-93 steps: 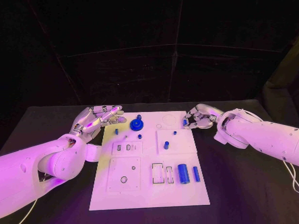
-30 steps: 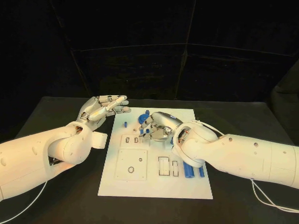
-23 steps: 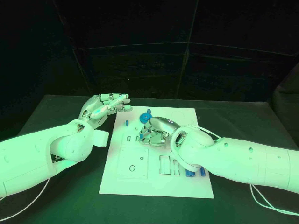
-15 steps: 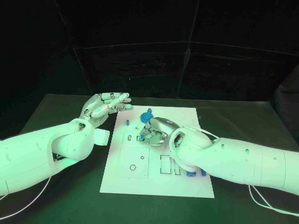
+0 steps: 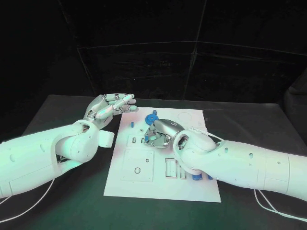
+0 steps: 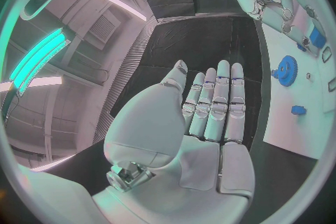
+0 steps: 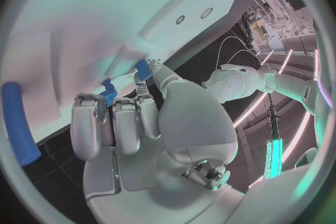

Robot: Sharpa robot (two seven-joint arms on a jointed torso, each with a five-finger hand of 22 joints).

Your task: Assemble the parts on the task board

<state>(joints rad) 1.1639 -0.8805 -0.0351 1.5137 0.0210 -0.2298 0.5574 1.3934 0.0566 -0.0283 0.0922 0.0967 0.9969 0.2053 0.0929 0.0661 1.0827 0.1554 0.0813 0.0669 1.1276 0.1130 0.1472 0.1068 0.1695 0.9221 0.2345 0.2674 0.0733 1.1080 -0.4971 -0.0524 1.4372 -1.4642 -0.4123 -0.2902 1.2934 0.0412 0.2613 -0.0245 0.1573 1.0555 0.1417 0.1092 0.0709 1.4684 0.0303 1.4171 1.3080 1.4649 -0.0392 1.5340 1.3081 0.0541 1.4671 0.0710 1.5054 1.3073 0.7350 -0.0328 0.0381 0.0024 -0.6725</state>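
Right hand (image 5: 162,132): fingers curled down, pinching a small blue part (image 7: 143,70) over the task board (image 5: 195,189).
Left hand (image 5: 110,108): raised, fingers straight and side by side, empty, at the board's 10 o'clock corner.
Blue gear (image 5: 151,118): at the board's 12 o'clock end.

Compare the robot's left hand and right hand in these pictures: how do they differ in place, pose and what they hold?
The left hand is raised beside the task board's far left corner; the right hand is down over the board's middle. The left hand's fingers lie straight, side by side, holding nothing; the right hand's fingers curl down and pinch a small blue part. Both are silver hands on white arms.
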